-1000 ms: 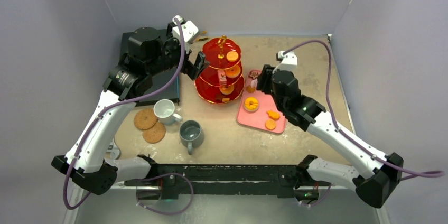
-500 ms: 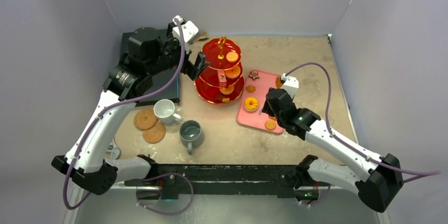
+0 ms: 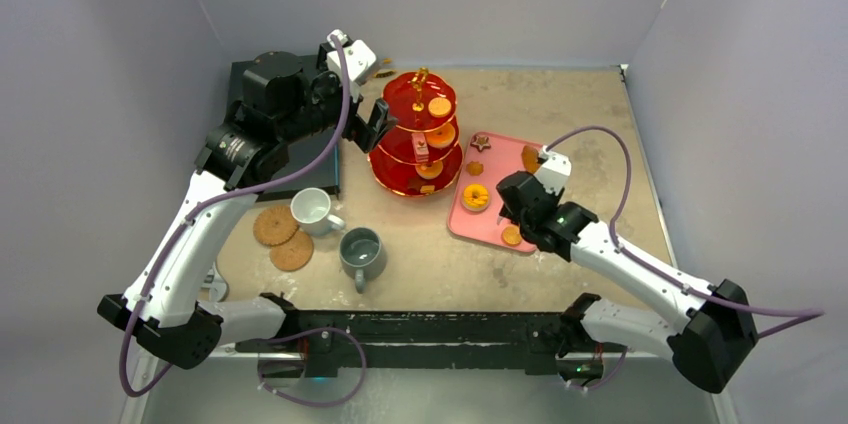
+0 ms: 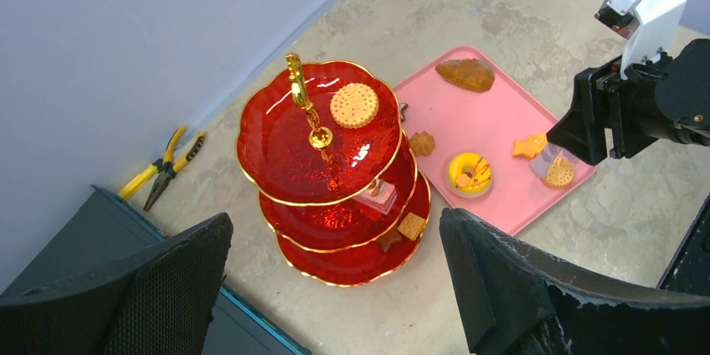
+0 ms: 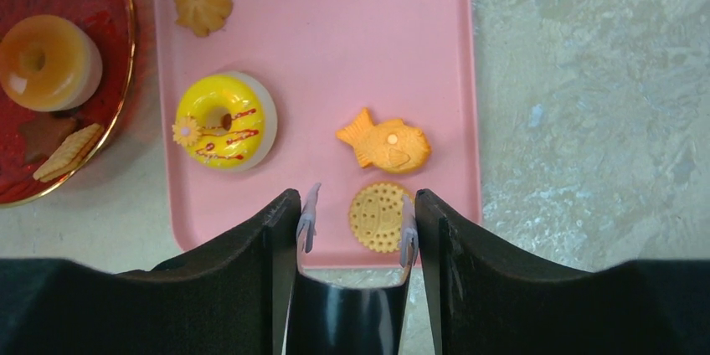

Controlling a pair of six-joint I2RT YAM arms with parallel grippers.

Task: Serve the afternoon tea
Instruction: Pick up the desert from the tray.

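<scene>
Right wrist: donut (image 5: pixel 224 121), fish pastry (image 5: pixel 387 145), round biscuit (image 5: pixel 379 217) on pink tray (image 5: pixel 335 28)

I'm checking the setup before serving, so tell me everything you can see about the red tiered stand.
The stand is glossy, see-through red, plastic by the look: three scalloped plates with gold rims, stacked on a gold post with a handle on top. It stands upright on the table, close beside the pink tray. A round biscuit lies on the top plate; small pastries sit on the lower two. Nothing grips it.
</scene>
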